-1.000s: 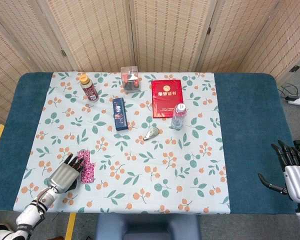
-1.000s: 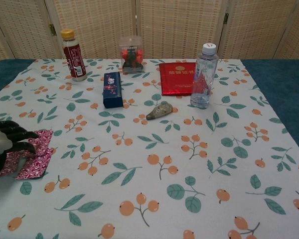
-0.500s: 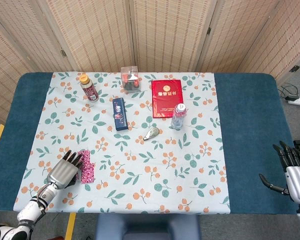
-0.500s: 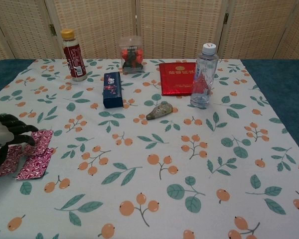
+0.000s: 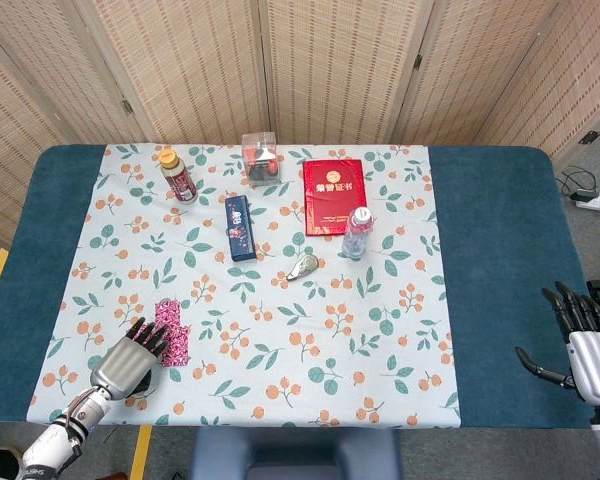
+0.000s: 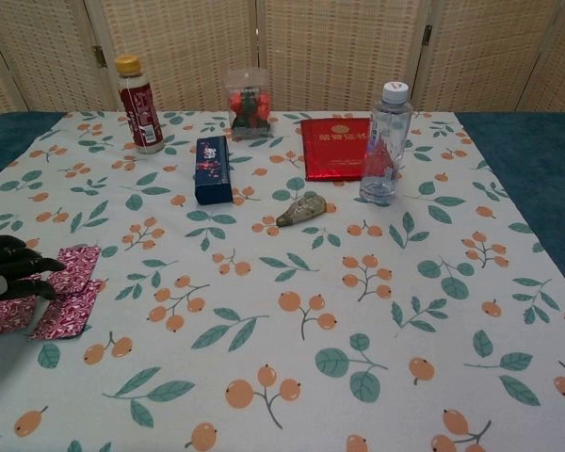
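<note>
From the head view, your table (image 5: 495, 250) is covered in dark blue fabric, with a pale cloth (image 5: 280, 330) printed in orange berries and green leaves laid over its middle. Woven rattan screens (image 5: 330, 60) close off the far side. Your left hand (image 5: 132, 358) sits at the near left, released, its dark fingers spread and lying over the near edge of the pink patterned packet (image 5: 170, 330), which lies flat on the cloth. Your right hand (image 5: 580, 345) hangs off the near right corner, well apart from everything, fingers apart and holding nothing.

You have one of each thing here: a brown drink bottle (image 5: 178, 175) with a yellow cap at the far left, a clear plastic box (image 5: 261, 160) with red contents, a flat red booklet (image 5: 333, 195), a narrow dark blue box (image 5: 241, 227), a clear water bottle (image 5: 356, 232) standing upright just right of the booklet's near corner, and a small greyish oblong object (image 5: 304, 266) near the middle.

From the chest view, the left hand (image 6: 5, 273) shows at the left edge, fingers (image 6: 28, 266) loose on the packet (image 6: 61, 306), whose flat pink surface is printed with white swirls. The blue box (image 6: 213, 169) lies far of it, well apart. The right hand is out of this picture.
</note>
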Action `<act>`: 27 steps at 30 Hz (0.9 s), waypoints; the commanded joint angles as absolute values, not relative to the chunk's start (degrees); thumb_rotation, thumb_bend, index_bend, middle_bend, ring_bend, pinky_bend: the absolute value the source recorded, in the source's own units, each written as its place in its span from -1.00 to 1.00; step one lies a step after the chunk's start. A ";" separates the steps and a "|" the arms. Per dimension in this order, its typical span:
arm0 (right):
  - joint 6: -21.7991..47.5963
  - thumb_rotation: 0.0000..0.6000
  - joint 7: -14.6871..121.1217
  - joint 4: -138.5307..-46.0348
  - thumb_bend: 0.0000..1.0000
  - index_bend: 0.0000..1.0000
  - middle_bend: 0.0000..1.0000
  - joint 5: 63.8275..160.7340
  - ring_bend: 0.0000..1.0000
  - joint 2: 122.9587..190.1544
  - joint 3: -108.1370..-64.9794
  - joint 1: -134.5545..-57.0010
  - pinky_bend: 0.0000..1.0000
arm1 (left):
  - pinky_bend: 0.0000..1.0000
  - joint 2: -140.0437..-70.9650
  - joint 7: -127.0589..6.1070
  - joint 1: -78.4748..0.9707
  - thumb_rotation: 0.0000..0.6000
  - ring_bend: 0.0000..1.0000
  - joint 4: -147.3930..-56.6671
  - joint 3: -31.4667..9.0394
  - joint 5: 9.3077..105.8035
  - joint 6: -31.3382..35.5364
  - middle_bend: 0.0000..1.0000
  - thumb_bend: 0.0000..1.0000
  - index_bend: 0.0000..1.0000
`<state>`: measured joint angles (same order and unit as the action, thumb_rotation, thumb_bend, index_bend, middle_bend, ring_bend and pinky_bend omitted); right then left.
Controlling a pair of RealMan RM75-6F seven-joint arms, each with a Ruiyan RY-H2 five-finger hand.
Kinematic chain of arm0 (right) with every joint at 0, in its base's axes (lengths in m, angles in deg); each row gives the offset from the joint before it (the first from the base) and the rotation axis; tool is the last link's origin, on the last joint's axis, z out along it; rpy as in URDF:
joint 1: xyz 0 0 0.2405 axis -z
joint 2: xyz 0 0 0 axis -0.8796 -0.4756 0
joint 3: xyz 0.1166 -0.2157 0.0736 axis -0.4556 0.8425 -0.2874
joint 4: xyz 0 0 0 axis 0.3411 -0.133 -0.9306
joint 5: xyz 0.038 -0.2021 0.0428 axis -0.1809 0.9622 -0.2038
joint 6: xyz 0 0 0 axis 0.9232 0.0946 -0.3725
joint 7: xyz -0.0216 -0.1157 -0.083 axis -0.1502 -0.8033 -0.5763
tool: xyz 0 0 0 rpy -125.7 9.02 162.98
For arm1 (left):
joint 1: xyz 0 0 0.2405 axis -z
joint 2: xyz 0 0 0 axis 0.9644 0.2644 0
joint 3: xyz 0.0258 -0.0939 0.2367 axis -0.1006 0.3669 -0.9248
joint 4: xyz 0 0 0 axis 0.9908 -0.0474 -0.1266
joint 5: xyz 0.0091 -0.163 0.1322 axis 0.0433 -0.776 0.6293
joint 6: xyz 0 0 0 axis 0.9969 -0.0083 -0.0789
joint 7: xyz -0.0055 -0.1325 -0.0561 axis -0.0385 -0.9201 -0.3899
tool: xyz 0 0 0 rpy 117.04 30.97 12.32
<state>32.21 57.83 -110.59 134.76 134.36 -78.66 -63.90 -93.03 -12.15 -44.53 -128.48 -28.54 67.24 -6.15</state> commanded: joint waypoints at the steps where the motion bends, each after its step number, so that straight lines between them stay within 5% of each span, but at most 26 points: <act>1: 32.27 -0.03 57.94 -110.54 -0.34 -1.00 -1.00 134.71 -1.00 134.34 -78.65 -63.83 -1.00 | -1.00 -93.77 -11.77 -44.10 -0.26 -1.00 -127.67 -28.03 66.05 -6.74 -1.00 0.89 -0.67; 27: 31.91 -0.03 58.16 -110.30 -0.34 -1.00 -1.00 134.07 -1.00 134.34 -78.68 -63.68 -1.00 | -1.00 -96.29 -9.21 -39.91 -0.25 -1.00 -124.50 -25.06 56.69 -8.54 -1.00 0.88 -0.67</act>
